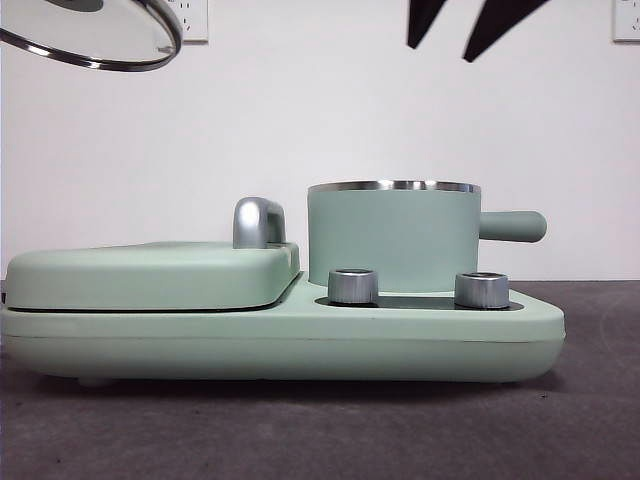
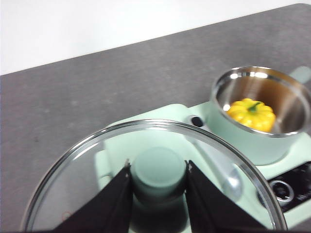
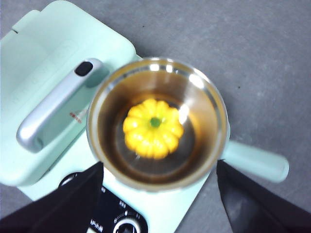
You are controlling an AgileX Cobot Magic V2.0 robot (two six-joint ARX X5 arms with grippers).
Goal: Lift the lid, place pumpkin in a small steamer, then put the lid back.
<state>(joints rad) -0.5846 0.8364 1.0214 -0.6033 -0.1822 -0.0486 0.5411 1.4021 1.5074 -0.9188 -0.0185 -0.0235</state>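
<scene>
The yellow-orange pumpkin sits inside the small steamer, a mint-green pot with a steel rim and a side handle. The pumpkin also shows in the left wrist view, low in the pot. My left gripper is shut on the mint-green knob of the glass lid, which hangs tilted high at the front view's upper left. My right gripper stands open directly above the pot, holding nothing; its black tips show at the top of the front view.
The pot stands on a mint-green cooker base with two steel dials. To its left lies the wide flat griddle cover with a silver handle. The dark table extends around the base.
</scene>
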